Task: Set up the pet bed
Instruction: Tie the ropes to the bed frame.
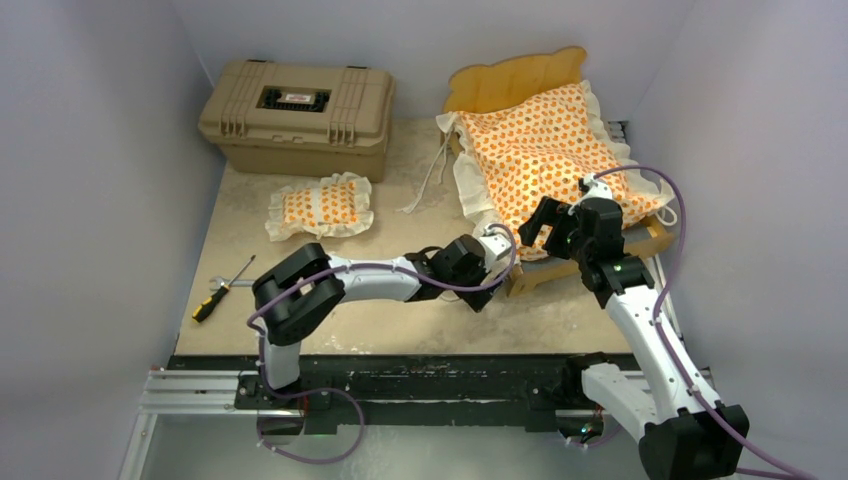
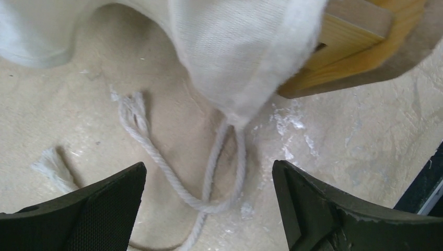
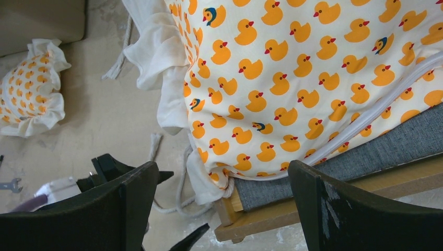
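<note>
My left pincer [image 2: 209, 175] gapes wide with nothing between its fingers. It hangs low over the table [image 1: 560, 320] at the near left corner of the pet bed frame [image 1: 520, 80], just above a loop of white cord [image 2: 162, 167] that trails from the cushion's ruffle. My right pincer [image 3: 222, 172] is spread just as wide and grips nothing. It hangs above the bed's near edge, where the grey base [image 3: 365, 151] shows beneath the mattress cushion [image 1: 550, 150]. From the top view the bed sits at two o'clock on the table, headboard at its far end. The duck-print cushion lies on it a little askew, its white ruffle spilling over the left rail. The matching pillow [image 1: 320, 207] lies flat on the table at ten o'clock, well apart from the bed. The tan hard case [image 1: 297, 115] stands shut at eleven o'clock behind it. A screwdriver [image 1: 222, 295] and a small wrench [image 3: 10, 184] lie at eight o'clock.
</note>
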### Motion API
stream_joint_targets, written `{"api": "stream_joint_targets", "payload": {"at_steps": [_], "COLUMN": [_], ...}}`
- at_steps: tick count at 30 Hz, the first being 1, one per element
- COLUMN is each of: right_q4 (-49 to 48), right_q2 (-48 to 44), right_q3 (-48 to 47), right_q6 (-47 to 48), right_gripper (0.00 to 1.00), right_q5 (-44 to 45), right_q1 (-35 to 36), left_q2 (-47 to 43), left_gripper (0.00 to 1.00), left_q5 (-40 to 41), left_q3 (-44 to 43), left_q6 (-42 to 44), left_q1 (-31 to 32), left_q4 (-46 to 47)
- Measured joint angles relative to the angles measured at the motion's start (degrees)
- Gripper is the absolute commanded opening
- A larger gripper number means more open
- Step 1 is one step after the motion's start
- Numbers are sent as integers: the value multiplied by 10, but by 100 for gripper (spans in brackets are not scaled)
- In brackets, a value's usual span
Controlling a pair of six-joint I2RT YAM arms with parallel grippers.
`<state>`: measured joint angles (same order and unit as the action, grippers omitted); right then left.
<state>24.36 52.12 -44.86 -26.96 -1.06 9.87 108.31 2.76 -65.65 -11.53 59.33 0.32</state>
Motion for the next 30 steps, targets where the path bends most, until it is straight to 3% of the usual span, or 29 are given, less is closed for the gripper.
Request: {"api": "stream_joint_targets", "payload": {"at_steps": [14, 30], "right_q4": [-1, -4], "right_q2": [0, 2], "right_q3": [3, 3], "right_q6": [0, 0], "right_gripper": [99, 99], "right_q5": [-2, -13], "right_q1": [0, 0], "left_q2": [8, 53], "left_gripper": [71, 64], "left_q5": [79, 82], "left_q3": [0, -27], "left_q6": [-31, -34], "left_q1": [22, 22], "left_q4": [5, 16]}}
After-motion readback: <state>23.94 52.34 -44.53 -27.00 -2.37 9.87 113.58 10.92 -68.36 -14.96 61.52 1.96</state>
